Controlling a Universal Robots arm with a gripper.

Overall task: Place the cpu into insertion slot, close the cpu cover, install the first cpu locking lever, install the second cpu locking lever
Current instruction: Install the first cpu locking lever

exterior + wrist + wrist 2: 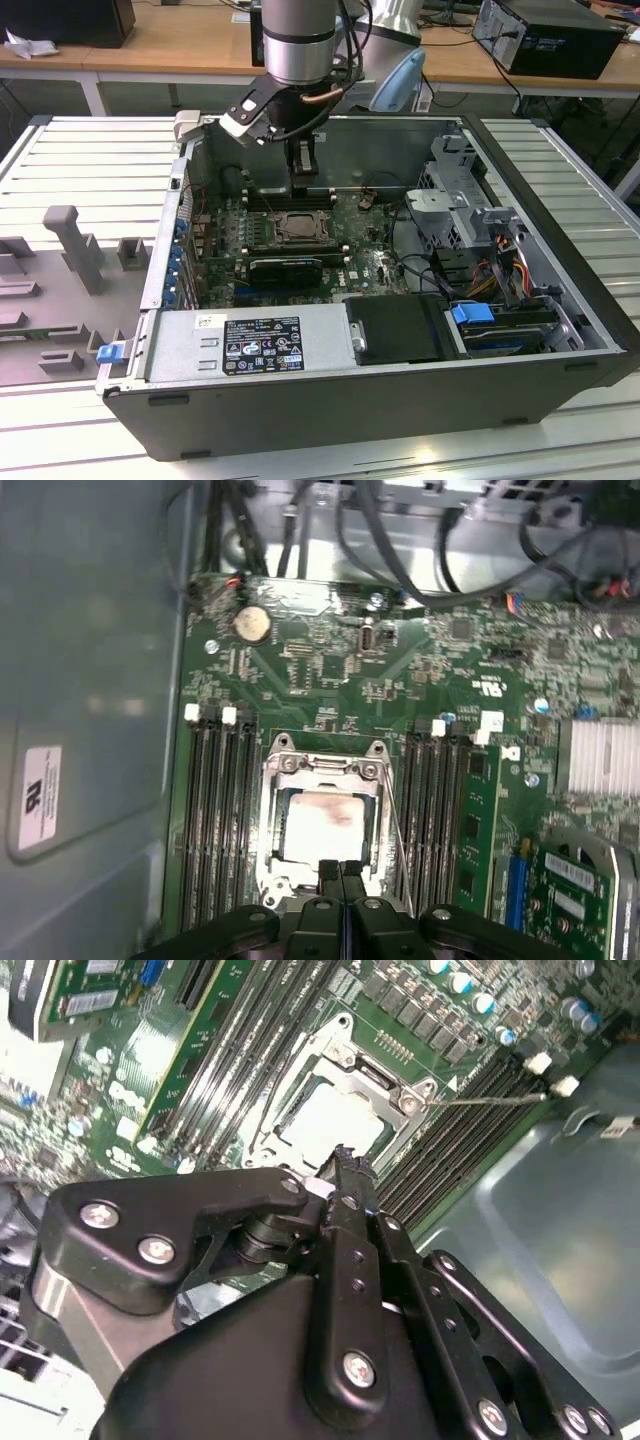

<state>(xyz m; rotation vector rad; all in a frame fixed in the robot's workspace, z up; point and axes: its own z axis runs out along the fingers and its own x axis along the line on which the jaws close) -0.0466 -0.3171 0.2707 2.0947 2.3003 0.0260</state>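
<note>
Deep in the open computer case, the insertion slot (pixel 300 228) sits on the green board. The cpu (pixel 320 825) (pixel 330 1120) lies in it, its pale silver top showing through the window of the cpu cover (pixel 322 767) (pixel 385 1082), which lies flat over it. A thin wire locking lever (pixel 490 1100) (pixel 393 825) runs beside the socket. My gripper (pixel 340 868) (pixel 343 1157) (pixel 303 165) hangs a little way above the middle of the socket, shut, with nothing between its fingers.
Long black memory slots (pixel 215 810) flank the socket on both sides. A black card (pixel 285 268) lies just in front of it. The grey power supply (pixel 250 345), the drive cage (pixel 455 205) with cables, and the case walls (pixel 390 145) hem in the board.
</note>
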